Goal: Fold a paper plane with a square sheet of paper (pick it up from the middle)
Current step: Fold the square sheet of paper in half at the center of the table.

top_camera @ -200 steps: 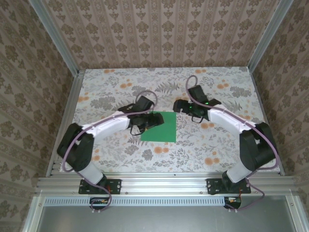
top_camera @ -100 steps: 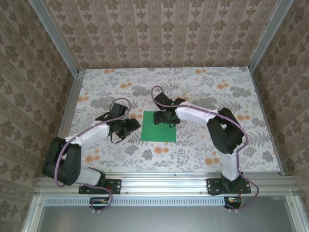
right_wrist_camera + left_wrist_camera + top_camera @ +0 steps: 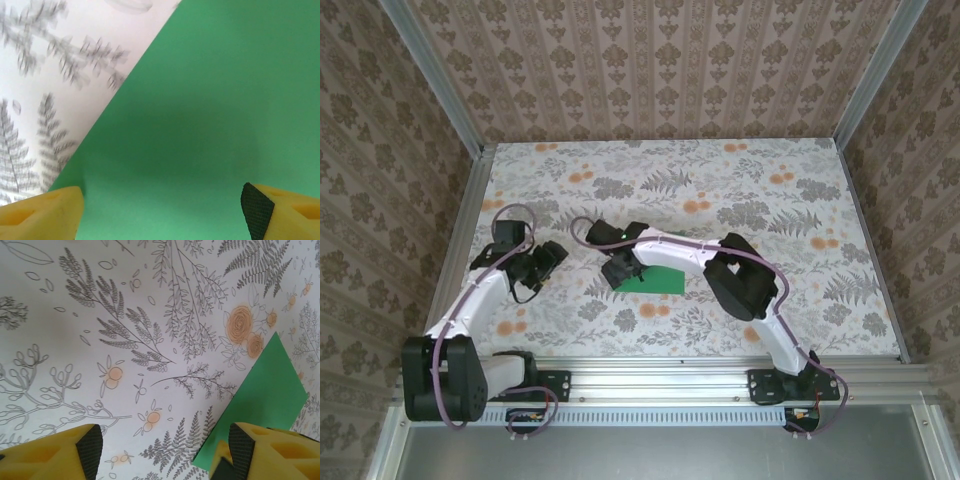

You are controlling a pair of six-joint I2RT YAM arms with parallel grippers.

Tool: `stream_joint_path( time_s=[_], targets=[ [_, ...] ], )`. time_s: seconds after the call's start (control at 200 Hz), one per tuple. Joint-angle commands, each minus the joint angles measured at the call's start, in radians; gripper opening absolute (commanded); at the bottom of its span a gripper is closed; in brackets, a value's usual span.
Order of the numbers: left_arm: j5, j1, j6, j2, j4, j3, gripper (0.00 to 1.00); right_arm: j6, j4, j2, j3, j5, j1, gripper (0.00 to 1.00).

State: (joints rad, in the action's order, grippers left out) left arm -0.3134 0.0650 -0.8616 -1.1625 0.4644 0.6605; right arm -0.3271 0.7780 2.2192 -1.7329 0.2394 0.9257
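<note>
The square sheet of paper [image 3: 662,281] lies flat on the floral table [image 3: 770,200] — the right gripper [image 3: 160,202] hangs low over its left edge, jaws spread, while the left gripper [image 3: 160,447], likewise released, hovers over bare tabletop to its left.

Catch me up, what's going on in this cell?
Paper-plane folding, with no fold visible yet. The green paper lies flat on the table. The right arm reaches across it, and the right gripper hovers low over the sheet near its left edge, jaws open and gripping nothing. The left gripper is off to the left over bare tabletop, also open, with the paper to its right.
</note>
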Motion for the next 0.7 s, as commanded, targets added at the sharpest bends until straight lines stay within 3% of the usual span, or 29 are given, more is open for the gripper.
stream_joint_path(
  time_s=[0.0, 0.255, 0.415, 0.565, 0.695],
  targets=[
    [-0.036, -0.02, 0.048, 0.016, 0.037, -0.019, 0.72, 0.106, 0.104, 0.006, -0.002, 0.008, 0.015, 0.85],
    [-0.03, -0.03, 0.067, 0.015, 0.037, -0.025, 0.76, 0.196, 0.131, -0.151, 0.155, -0.134, 0.018, 0.85],
    [-0.023, -0.032, 0.071, 0.013, 0.038, -0.022, 0.78, -0.038, 0.111, -0.188, 0.101, -0.037, -0.026, 0.99],
    [-0.017, -0.032, 0.08, 0.021, 0.042, -0.024, 0.84, -0.242, 0.102, -0.165, 0.094, -0.022, -0.087, 1.0],
    [0.006, -0.033, 0.104, 0.035, 0.055, -0.025, 0.91, -0.291, 0.077, -0.13, 0.08, -0.052, -0.123, 1.0]
  ],
)
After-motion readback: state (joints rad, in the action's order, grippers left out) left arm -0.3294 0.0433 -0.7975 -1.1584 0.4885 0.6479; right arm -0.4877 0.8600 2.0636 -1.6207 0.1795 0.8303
